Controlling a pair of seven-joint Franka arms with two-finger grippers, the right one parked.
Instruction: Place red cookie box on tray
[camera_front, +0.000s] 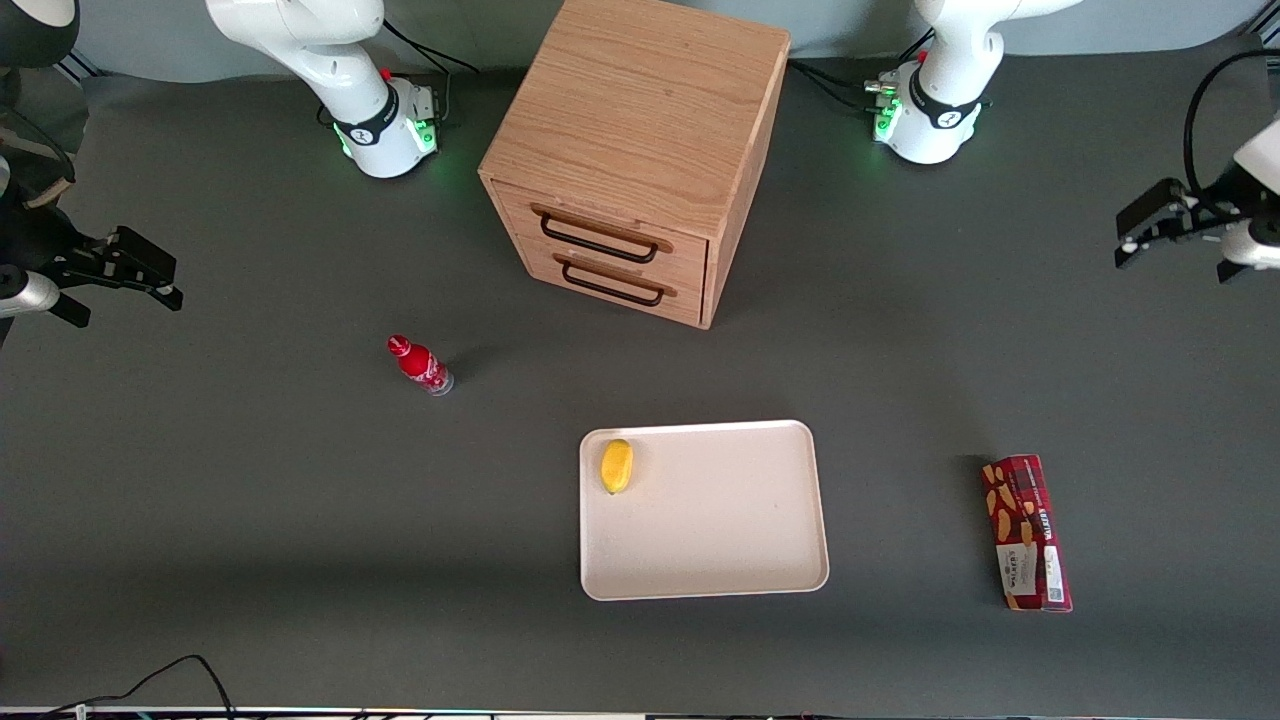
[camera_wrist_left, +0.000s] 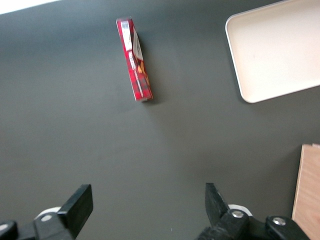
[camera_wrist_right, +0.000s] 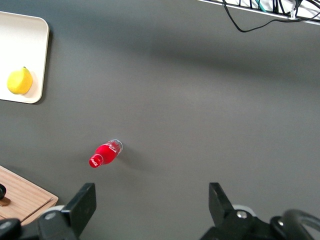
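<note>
While the claw (camera_front: 1150, 235) hangs open, dark matting (camera_front: 300, 520) bears everything.

The long dark-red tartan cookie box (camera_front: 1027, 533) lies on the counter (camera_front: 300, 520) beside the cream-white rectangular tray (camera_front: 760, 570), toward the working arm's end; the open tool (camera_front: 1150, 235) hangs above, farther from the front camera.

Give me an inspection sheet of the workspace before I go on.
Surface: dark grey table.
Job's things: cookie box flat on the table toward the working arm's end, apart from the tray.
Clutter: lemon on the tray; red bottle; drawer cabinet, drawers shut.
Grippers: gripper open, above bare table, holding nothing.
Cables: black cable at the table's near edge.
Surroundings: other robot arms around the table.
</note>
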